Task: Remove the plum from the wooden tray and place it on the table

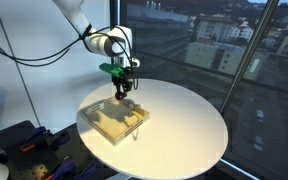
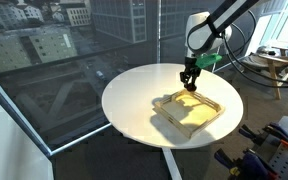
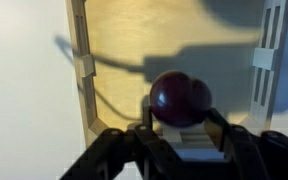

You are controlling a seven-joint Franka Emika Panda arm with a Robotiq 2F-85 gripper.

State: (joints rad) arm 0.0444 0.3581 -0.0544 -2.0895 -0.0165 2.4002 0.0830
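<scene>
In the wrist view the plum (image 3: 179,97) is a dark reddish-brown ball held between my two black fingers, and my gripper (image 3: 180,112) is shut on it. Below it lies the pale wooden tray (image 3: 114,40), its rim (image 3: 81,70) running down the left. In both exterior views my gripper (image 1: 121,92) (image 2: 189,85) hangs well above the tray (image 1: 114,122) (image 2: 192,112), near its far edge. The plum itself shows there as a small dark ball at my fingertips. The tray rests on the round white table (image 1: 184,125) (image 2: 134,95).
Large windows with city buildings (image 2: 44,40) surround the table. A black toolbox with tools (image 1: 19,150) sits low beside the table. A wooden stool (image 2: 274,65) stands behind the arm. Bare white tabletop (image 1: 189,130) lies beside the tray.
</scene>
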